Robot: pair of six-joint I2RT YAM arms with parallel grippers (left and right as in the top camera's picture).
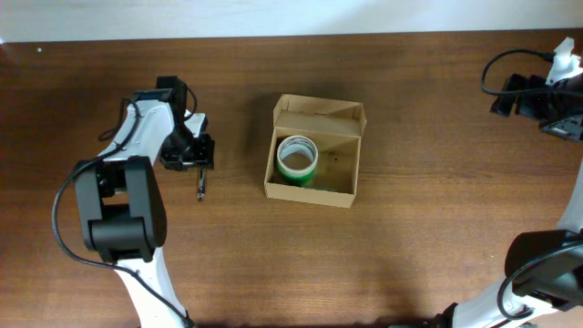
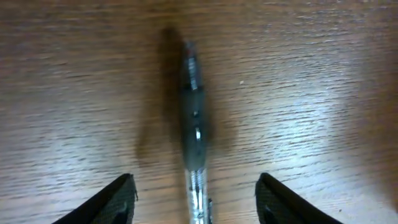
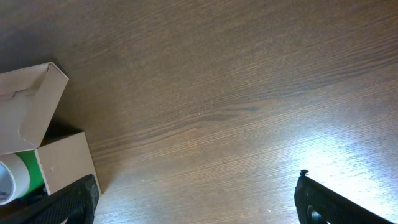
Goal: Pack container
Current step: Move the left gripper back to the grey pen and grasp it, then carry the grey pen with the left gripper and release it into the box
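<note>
Partly packed: box [image 1: 337, 170] sitting mid-table, lid open, tape [image 1: 296, 174] lying inside. Pen [image 2: 193, 124], likely next, lying outside at its 9 o'clock, left gripper [image 2: 196, 190] hovering wide astride it; right gripper [image 3: 196, 199] hanging wide.

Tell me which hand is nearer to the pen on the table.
Left. The left hand is right above the pen, open fingers either side; the right hand is far off beyond the box.
</note>
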